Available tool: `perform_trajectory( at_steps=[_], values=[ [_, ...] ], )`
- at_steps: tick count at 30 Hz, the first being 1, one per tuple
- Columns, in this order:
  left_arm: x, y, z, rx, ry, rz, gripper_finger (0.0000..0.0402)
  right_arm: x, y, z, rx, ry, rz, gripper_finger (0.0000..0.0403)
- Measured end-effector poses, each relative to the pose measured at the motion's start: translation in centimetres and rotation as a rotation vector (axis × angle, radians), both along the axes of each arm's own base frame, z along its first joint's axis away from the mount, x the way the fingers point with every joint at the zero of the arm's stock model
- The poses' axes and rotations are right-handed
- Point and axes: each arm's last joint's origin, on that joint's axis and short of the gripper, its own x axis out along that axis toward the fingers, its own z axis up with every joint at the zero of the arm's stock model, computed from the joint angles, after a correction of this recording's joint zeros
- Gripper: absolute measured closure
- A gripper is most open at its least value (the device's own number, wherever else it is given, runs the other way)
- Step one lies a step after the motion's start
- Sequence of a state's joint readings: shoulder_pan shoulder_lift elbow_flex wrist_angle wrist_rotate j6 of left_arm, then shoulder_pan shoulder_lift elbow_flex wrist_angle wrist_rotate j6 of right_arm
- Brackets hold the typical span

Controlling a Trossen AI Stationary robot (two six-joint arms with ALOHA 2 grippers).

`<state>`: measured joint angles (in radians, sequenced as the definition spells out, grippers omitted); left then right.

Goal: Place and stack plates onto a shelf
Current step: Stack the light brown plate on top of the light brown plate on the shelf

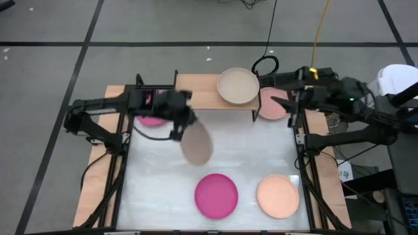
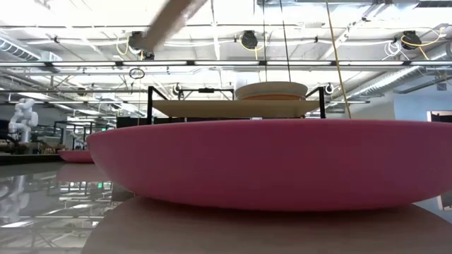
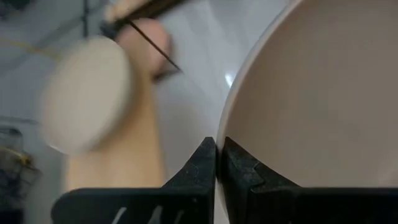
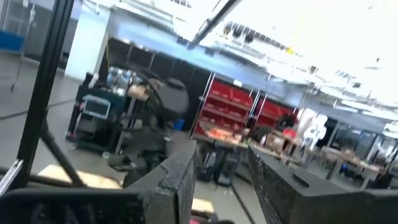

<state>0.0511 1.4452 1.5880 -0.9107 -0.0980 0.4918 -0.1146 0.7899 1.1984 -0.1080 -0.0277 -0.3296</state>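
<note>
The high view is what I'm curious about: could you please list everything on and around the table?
Shelf: one, light wood top, table's far edge.
Beige plate: one, on the shelf's right part.
Pale pink plate: one, right of the shelf.
Magenta plates: two, one at the near middle, one mostly hidden under the left arm.
Peach plate: one, near right.
Taupe plate: one, held tilted above the table's middle.
Table: one, white surface.
Left gripper: shut on the taupe plate's rim.
Right gripper: open, by the pale pink plate.
</note>
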Motion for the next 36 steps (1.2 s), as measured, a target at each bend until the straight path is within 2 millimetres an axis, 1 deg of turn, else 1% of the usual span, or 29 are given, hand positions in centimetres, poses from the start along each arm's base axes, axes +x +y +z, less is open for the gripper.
perform_trajectory(
  at_steps=[2, 7, 12, 15, 18, 20, 22, 24, 28, 33, 36],
  values=[
    [0.9, 2.3, 0.8, 0.027, -0.031, 0.006, 0.0392, -0.3, 0.0, 0.2, -0.013, -0.019, -0.003, 0.0275],
    [3.5, 8.5, 3.1, 0.063, -0.095, 0.103, 0.0392, -0.3, 0.0, 0.3, -0.026, -0.023, -0.004, 0.0275],
    [5.9, 14.1, 4.4, 0.0, -0.156, 0.133, 0.0392, 0.2, 0.0, 0.1, -0.031, -0.006, -0.005, 0.0275],
    [6.6, 17.1, 5.2, -0.068, -0.237, 0.162, 0.0392, 0.2, 0.0, 0.1, -0.028, -0.005, -0.003, 0.0275],
    [6.8, 20.2, 5.0, -0.187, -0.356, 0.195, 0.0392, 0.2, 0.0, 0.1, -0.029, -0.006, -0.003, 0.0275],
    [6.5, 22.3, 4.3, -0.306, -0.405, 0.218, 0.0392, 0.2, 0.0, 0.1, -0.031, -0.006, -0.004, 0.0275],
    [6.6, 24.2, 3.7, -0.383, -0.458, 0.24, 0.0392, 0.2, 0.0, 0.1, -0.031, -0.006, -0.004, 0.0275],
    [6.5, 25.5, 2.9, -0.445, -0.459, 0.267, 0.0392, 0.1, 0.0, 0.1, -0.033, -0.006, -0.004, 0.0275],
    [7.3, 26.8, 1.1, -0.478, -0.436, 0.291, 0.0392, 0.2, 0.0, -0.1, -0.032, 0.015, -0.004, 0.0275],
    [9.3, 27.1, -1.8, -0.506, -0.377, 0.279, 0.0392, 0.3, 0.0, -0.5, -0.027, 0.05, -0.004, 0.0275],
    [10.2, 27.1, -3.0, -0.517, -0.355, 0.277, 0.0392, 0.4, 0.0, -0.5, -0.013, 0.053, -0.001, 0.0275]
  ],
)
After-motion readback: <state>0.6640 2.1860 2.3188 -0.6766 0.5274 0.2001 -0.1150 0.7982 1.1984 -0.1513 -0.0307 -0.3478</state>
